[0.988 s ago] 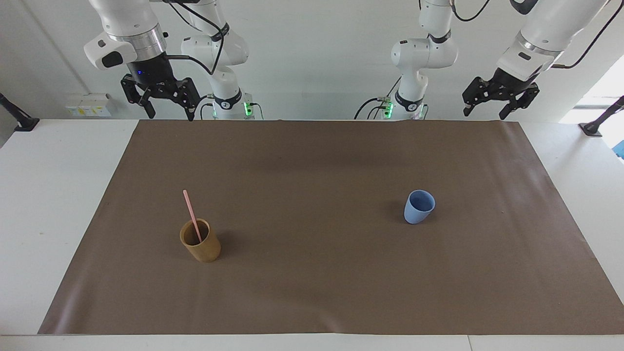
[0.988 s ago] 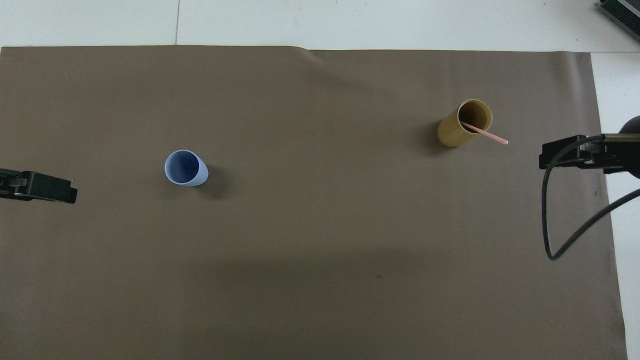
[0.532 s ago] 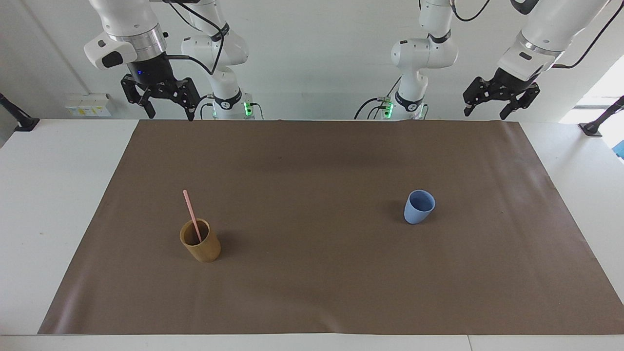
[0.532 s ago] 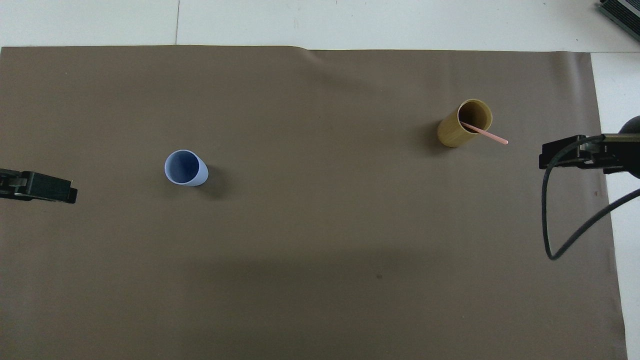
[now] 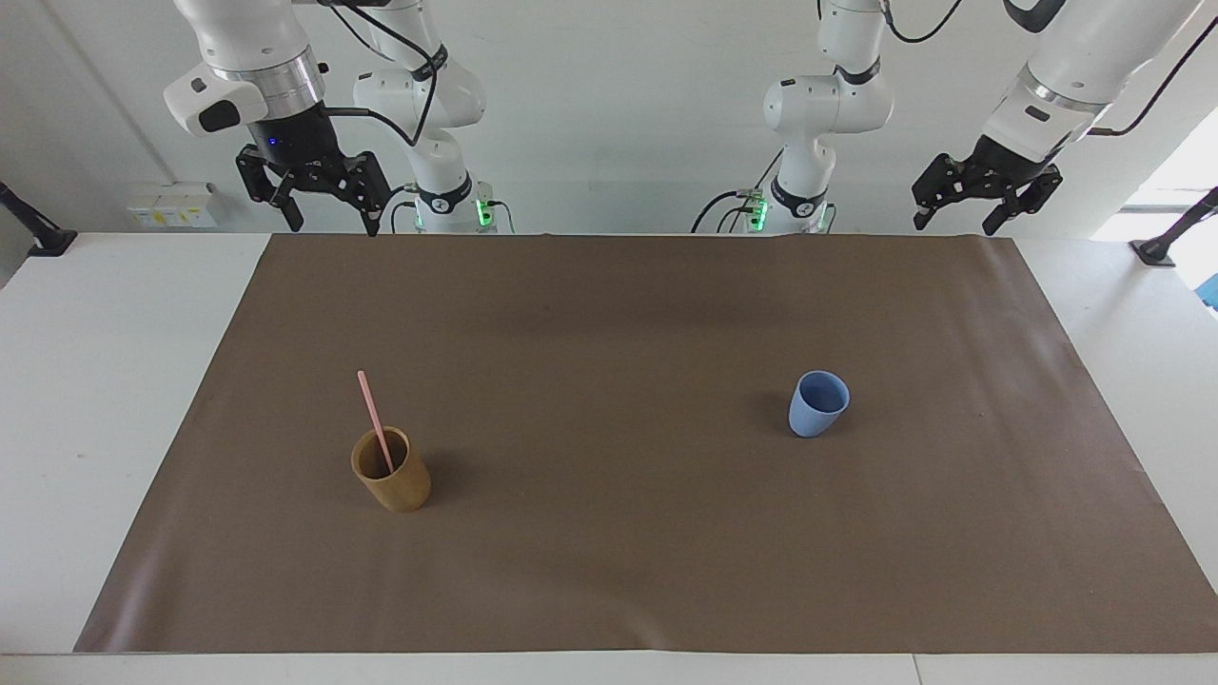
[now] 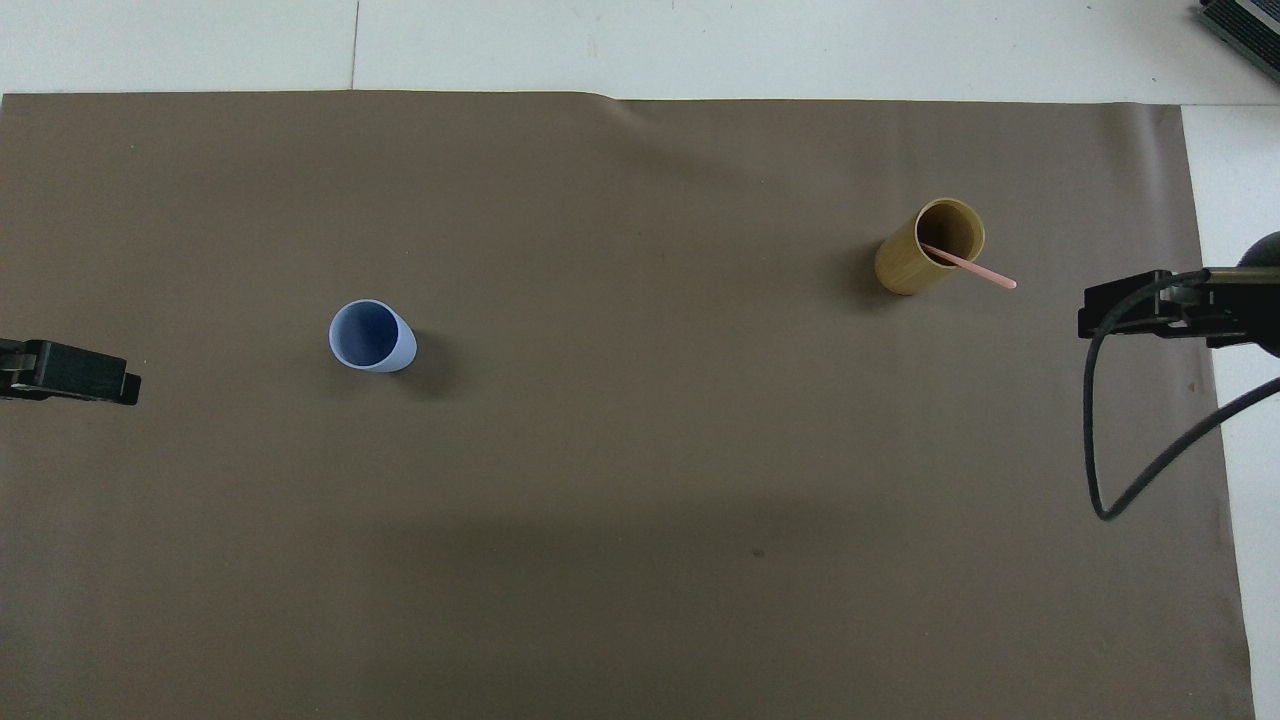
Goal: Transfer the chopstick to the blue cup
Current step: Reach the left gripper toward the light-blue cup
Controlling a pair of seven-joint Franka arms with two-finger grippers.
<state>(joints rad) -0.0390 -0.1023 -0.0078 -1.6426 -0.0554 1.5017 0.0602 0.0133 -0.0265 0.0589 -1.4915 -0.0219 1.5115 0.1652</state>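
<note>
A pale pink chopstick (image 5: 373, 419) (image 6: 975, 267) stands leaning in a tan bamboo cup (image 5: 392, 473) (image 6: 926, 248) toward the right arm's end of the brown mat. The light-blue cup (image 5: 816, 403) (image 6: 370, 336) stands upright and empty toward the left arm's end. My right gripper (image 5: 328, 221) (image 6: 1085, 310) is open, raised high over the right arm's end of the mat. My left gripper (image 5: 954, 224) (image 6: 125, 375) is open, raised over the left arm's end of the mat. Both are well apart from the cups.
A brown mat (image 5: 609, 314) covers most of the white table (image 5: 105, 381). A black cable (image 6: 1100, 440) hangs in a loop from the right arm over the mat's end.
My left gripper has drifted a little outward, away from the blue cup. The right gripper, the cups and the chopstick have not moved.
</note>
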